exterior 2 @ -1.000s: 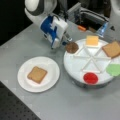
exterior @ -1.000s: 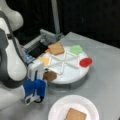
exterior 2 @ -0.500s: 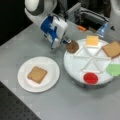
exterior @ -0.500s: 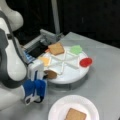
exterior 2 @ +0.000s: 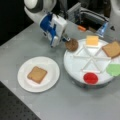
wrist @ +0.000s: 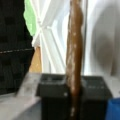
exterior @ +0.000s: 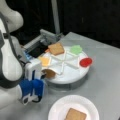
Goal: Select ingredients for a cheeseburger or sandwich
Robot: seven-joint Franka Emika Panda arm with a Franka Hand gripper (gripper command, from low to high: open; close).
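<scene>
My gripper [exterior: 45,75] is shut on the round dark-brown patty [exterior: 50,73], holding it at the near-left rim of the white divided tray [exterior: 72,77]. In the wrist view the patty [wrist: 75,50] stands edge-on between the black fingers of the gripper [wrist: 74,92]. In a front view the gripper [exterior 2: 65,40] holds the patty [exterior 2: 72,44] at the edge of the tray [exterior 2: 72,67]. One tan bread slice [exterior 2: 37,74] lies on the white paper plate [exterior 2: 50,65]. Another bread slice [exterior 2: 112,49] and the yellow cheese [exterior 2: 92,40] sit in tray compartments.
A green piece [exterior 2: 114,69] and a red round piece [exterior 2: 90,78] also lie in the tray. A grey appliance [exterior 2: 82,15] stands behind the tray, with a small orange item [exterior 2: 80,28] beside it. The plate [exterior: 60,110] sits near the table's front edge.
</scene>
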